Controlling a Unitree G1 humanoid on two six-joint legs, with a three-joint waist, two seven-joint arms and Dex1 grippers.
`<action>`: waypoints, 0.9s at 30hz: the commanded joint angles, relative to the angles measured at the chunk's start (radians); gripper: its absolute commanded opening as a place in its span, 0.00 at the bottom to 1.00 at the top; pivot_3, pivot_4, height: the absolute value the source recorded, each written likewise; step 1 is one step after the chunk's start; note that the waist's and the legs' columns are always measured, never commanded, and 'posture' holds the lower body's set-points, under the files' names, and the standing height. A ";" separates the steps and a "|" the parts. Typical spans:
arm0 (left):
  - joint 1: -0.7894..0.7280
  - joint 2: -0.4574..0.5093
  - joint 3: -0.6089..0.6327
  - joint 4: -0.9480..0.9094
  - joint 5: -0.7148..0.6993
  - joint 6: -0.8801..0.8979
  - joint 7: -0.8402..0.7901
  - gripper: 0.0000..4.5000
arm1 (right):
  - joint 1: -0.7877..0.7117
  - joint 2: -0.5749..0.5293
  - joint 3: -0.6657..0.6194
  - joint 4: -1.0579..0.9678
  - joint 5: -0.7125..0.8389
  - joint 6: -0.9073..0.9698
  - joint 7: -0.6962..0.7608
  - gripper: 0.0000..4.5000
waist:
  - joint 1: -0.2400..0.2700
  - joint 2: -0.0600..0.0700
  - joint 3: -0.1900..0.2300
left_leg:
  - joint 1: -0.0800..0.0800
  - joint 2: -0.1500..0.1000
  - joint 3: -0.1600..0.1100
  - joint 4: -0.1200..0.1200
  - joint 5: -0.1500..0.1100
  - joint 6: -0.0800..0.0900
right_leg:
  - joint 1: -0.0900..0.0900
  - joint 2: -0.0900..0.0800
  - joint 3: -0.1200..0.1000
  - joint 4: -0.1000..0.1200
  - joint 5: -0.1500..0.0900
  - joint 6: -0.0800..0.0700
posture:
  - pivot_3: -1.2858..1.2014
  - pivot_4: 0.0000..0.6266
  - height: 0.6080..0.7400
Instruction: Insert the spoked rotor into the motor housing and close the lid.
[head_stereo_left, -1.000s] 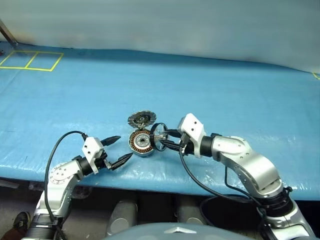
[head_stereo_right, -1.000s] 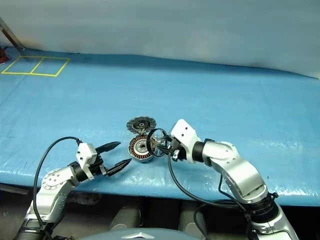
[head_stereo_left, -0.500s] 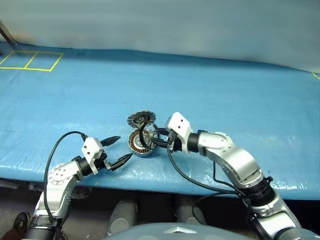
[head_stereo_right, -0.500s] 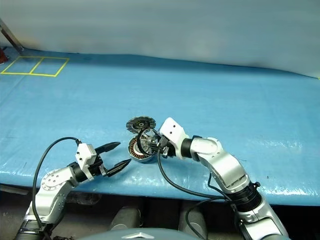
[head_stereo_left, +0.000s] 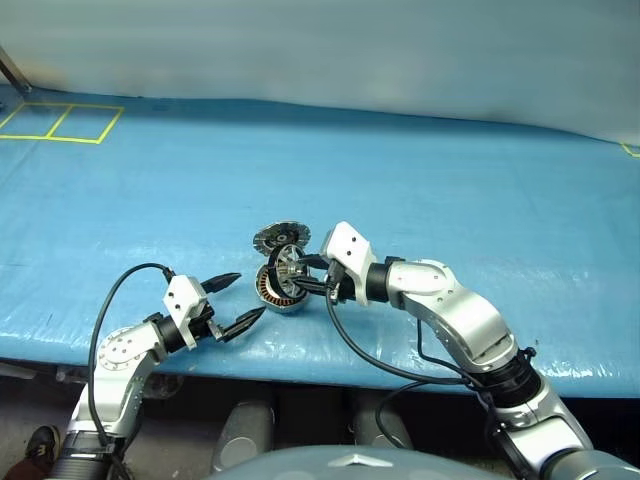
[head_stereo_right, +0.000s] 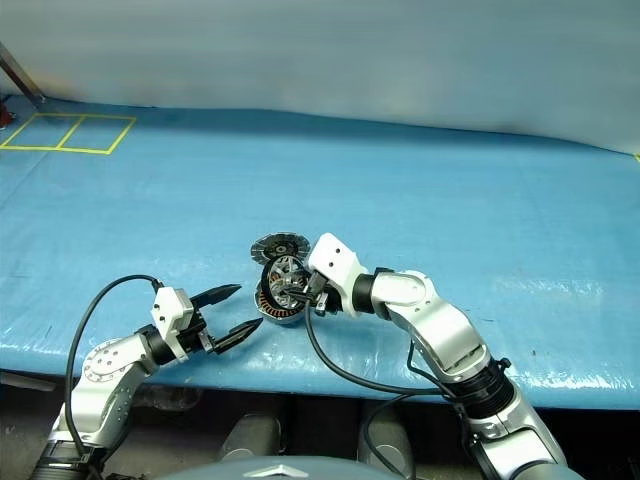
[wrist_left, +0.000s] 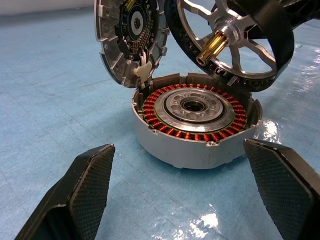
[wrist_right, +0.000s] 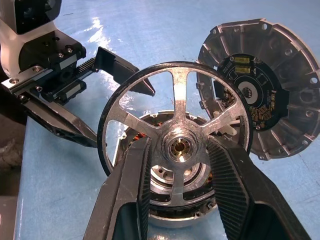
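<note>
Two fingers of the right gripper (wrist_right: 177, 200) pinch the spoked rotor (wrist_right: 176, 130) at its hub, and the wheel hangs tilted just above the motor housing (wrist_left: 195, 122), a little below the middle of the left eye view. Its brass shaft (wrist_left: 214, 48), toward the upper right of the left wrist view, slants down toward the silver centre bearing (wrist_left: 192, 105) but is not yet lined up with it.

To do this step well, I judge the wheel should first be levelled so the shaft stands square over the bearing hole, then lowered straight. A tilted entry would likely catch the black rim on the copper windings (wrist_left: 167, 122) or on the housing wall.

Standing open on its hinge at the housing's far edge, the lid (wrist_left: 131, 37) shows its segmented inner face, very close to the rotor's rim; the wheel should come down clear of it so the lid is not knocked shut early.

At the lower left of the left eye view, the left gripper (head_stereo_left: 238, 301) waits with fingers spread wide and empty, near the housing but apart from it. It could steady the housing if it slides on the blue sheet (head_stereo_left: 450, 190).
</note>
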 joint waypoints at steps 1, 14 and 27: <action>0.001 -0.001 0.005 -0.034 0.001 -0.009 0.006 1.00 | -0.017 0.009 0.005 -0.006 -0.009 -0.028 0.007 0.39 | 0.000 0.000 0.000 | 0.000 0.000 0.000 0.000 0.000 0.000 | 0.000 0.000 0.000 0.000 0.000 0.000 | 0.52 0.24 1.00; 0.002 0.003 0.007 -0.033 0.002 -0.011 0.011 1.00 | -0.013 0.011 0.014 0.034 -0.030 -0.034 0.023 0.44 | 0.000 0.000 0.000 | 0.000 0.000 0.000 0.000 0.000 0.000 | 0.000 0.000 0.000 0.000 0.000 0.000 | 0.52 0.24 1.00; 0.002 0.004 0.007 -0.032 0.003 -0.014 0.013 1.00 | -0.014 0.032 -0.008 0.020 -0.024 -0.041 0.011 0.82 | -0.001 0.000 0.000 | 0.000 0.000 0.000 0.000 0.000 0.000 | 0.000 0.000 0.000 0.000 0.000 0.000 | 0.52 0.24 1.00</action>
